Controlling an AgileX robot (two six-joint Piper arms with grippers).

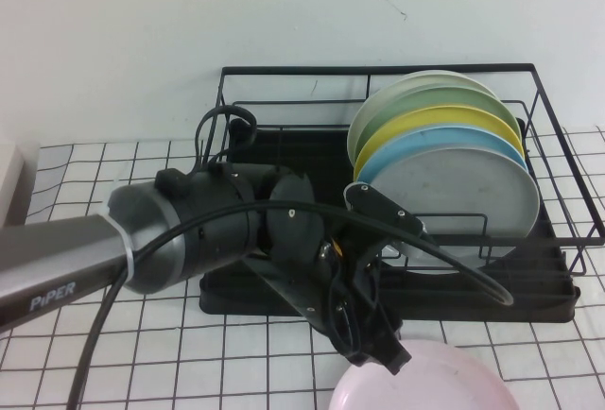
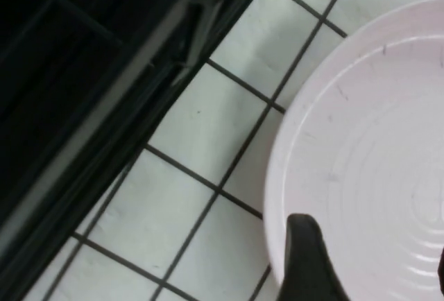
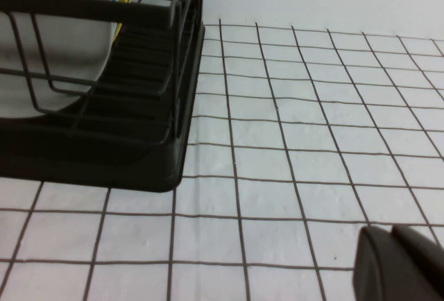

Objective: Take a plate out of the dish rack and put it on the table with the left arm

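Observation:
The pale pink plate (image 1: 435,382) lies flat on the grid-cloth table (image 1: 142,353) just in front of the black dish rack (image 1: 558,301). My left arm reaches down over the rack's front edge. My left gripper (image 1: 386,353) is open, low over the plate's far-left rim. In the left wrist view one finger (image 2: 305,263) shows over the plate (image 2: 368,141), the other only at the picture's edge, and the rack's base (image 2: 76,107) runs beside them. My right gripper (image 3: 401,263) is shut and empty, low over the cloth to the right of the rack (image 3: 104,141); it is out of the high view.
Several plates stand upright in the rack's right half: a grey plate (image 1: 468,197) in front, then light blue (image 1: 397,150), yellow and green ones behind. The rack's left half is hidden by my left arm. A white wall stands behind.

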